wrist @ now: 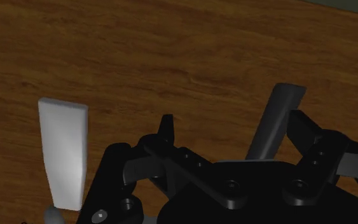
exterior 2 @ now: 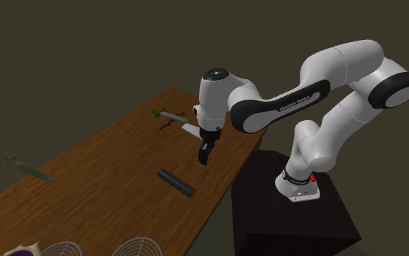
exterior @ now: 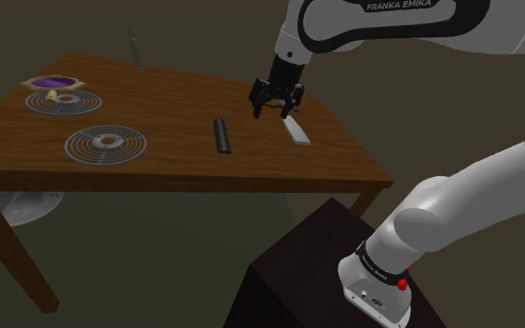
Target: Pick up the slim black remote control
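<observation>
The slim black remote (exterior: 221,135) lies flat on the brown wooden table (exterior: 167,177), near its front middle in the shoulder view. My black gripper (exterior: 277,107) hovers above the table between this remote and a white remote (exterior: 297,129). Its fingers stand apart and hold nothing. In the second exterior view the gripper (exterior 2: 205,154) hangs over the table's edge side, with the black remote (exterior 2: 176,182) lower left of it. In the wrist view the open gripper (wrist: 234,130) has the black remote (wrist: 278,111) beside one finger and the white remote (wrist: 63,153) beyond the other.
Two round wire racks (exterior: 105,144) (exterior: 62,101) lie toward the shoulder view's left, with a purple-lined bowl (exterior: 53,84) behind them. A thin green object (exterior: 134,47) stands at the far edge. Another green item (exterior 2: 168,114) lies beyond the white remote (exterior 2: 190,130). The dark stand (exterior: 325,270) sits beside the table.
</observation>
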{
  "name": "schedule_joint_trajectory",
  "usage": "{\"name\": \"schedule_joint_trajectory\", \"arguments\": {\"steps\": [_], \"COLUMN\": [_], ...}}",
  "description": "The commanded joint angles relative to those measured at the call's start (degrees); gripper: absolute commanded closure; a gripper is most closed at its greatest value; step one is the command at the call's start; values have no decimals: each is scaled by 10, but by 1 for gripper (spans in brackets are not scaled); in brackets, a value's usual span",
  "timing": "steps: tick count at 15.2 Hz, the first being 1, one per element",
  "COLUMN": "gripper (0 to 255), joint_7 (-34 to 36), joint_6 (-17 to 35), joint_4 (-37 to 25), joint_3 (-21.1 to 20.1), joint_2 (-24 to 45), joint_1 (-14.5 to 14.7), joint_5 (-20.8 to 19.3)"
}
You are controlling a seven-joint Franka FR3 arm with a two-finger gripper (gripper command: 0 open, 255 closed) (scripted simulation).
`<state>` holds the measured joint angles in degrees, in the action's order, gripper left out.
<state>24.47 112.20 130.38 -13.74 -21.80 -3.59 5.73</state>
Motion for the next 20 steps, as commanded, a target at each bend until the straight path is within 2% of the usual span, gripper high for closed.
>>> {"name": "schedule_joint_trajectory", "arguments": {"steps": [1,10,20], "gripper": [0,0,0], "joint_7": [44,231,244], "joint_6": [26,105,163], "joint_4": [-15,-134,-111], "joint_3": [-15,-50,-49], "joint_2": [42,245,282], "joint_1": [-4,-11,-7], "joint_5": [2,-28,-39]}}
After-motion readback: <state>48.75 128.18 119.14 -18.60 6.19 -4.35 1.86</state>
